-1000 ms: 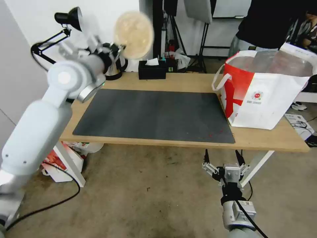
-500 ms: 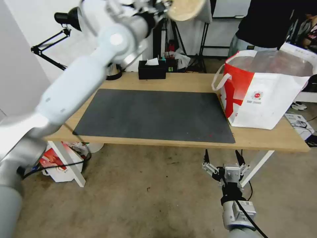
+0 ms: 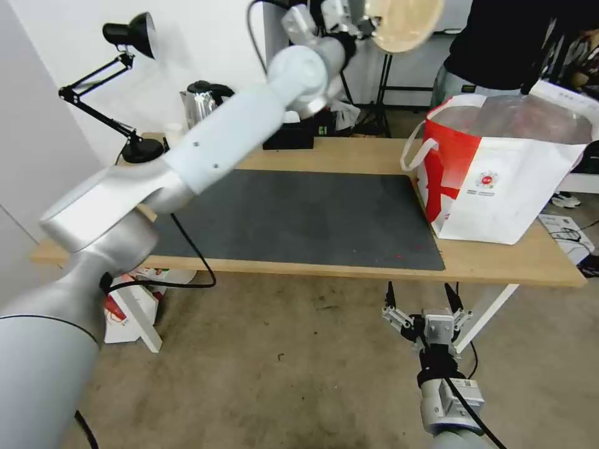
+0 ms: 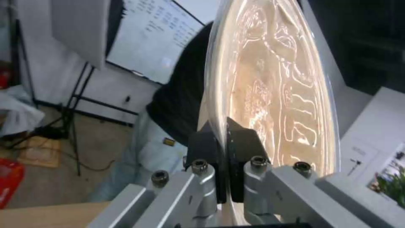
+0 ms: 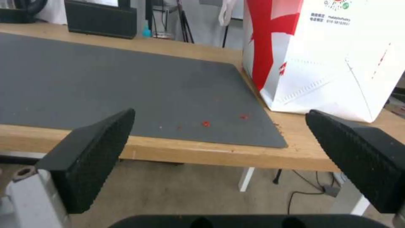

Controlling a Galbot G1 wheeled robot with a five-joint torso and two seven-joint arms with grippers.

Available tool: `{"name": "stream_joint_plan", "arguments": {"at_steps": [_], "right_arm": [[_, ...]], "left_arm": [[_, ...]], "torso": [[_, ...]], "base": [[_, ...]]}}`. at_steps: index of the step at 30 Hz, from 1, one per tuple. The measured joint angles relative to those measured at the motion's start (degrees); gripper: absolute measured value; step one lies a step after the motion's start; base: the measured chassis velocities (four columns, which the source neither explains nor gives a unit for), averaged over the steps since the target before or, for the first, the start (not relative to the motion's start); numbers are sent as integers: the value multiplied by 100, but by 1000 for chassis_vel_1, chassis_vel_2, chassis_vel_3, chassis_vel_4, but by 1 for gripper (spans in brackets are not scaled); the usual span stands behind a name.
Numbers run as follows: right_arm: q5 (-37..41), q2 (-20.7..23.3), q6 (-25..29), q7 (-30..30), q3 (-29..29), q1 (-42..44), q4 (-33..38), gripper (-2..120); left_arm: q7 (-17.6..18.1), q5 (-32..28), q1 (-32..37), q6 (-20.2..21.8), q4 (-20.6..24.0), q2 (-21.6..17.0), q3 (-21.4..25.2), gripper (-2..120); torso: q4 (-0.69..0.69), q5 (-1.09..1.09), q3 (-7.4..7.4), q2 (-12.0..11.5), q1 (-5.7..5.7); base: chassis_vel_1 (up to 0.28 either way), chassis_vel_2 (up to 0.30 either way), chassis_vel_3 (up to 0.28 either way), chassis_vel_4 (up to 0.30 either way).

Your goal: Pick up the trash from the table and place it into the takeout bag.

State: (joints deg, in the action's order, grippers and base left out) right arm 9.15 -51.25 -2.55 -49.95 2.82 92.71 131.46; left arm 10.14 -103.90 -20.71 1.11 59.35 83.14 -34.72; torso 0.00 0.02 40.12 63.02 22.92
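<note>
Left claw [image 4: 223,142] pinches the pulp bowl [image 3: 402,24] by its rim, tilted on edge — held high, short of the bag [image 3: 499,181]. Right claw [image 3: 421,305] is held spread in front of the bench [image 3: 349,156] — idle.

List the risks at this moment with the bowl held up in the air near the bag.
1. The left gripper pinches only the thin rim of the beige bowl, which hangs tilted on edge high above the table; it could slip and drop.
2. The bowl is not yet above the bag; released now, it would likely land on the table or the floor.
3. The bag's loop handle hangs on the near side and might snag the arm.
The right gripper waits open in front of the table edge.
</note>
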Motion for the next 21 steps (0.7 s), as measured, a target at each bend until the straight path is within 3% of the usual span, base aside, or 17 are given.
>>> {"name": "stream_joint_plan", "arguments": {"at_steps": [7, 11, 13, 21], "right_arm": [[0, 0, 0, 0, 0, 0, 0, 100], [0, 0, 0, 0, 0, 0, 0, 100], [0, 0, 0, 0, 0, 0, 0, 100], [0, 0, 0, 0, 0, 0, 0, 100]], "left_arm": [[-219, 52, -218, -249, -587, 762, -452, 0], [-299, 45, -262, -329, -672, 848, -619, 0], [-379, 14, -255, -373, -669, 860, -918, 0], [-510, 13, -63, -405, -584, 837, -1127, 0]], "torso": [[-2, 1, -1, 0, 0], [-2, 1, -1, 0, 0], [1, -1, -1, 0, 0], [1, -2, -1, 0, 0]], "base": [[0, 0, 0, 0], [0, 0, 0, 0], [0, 0, 0, 0], [0, 0, 0, 0]]}}
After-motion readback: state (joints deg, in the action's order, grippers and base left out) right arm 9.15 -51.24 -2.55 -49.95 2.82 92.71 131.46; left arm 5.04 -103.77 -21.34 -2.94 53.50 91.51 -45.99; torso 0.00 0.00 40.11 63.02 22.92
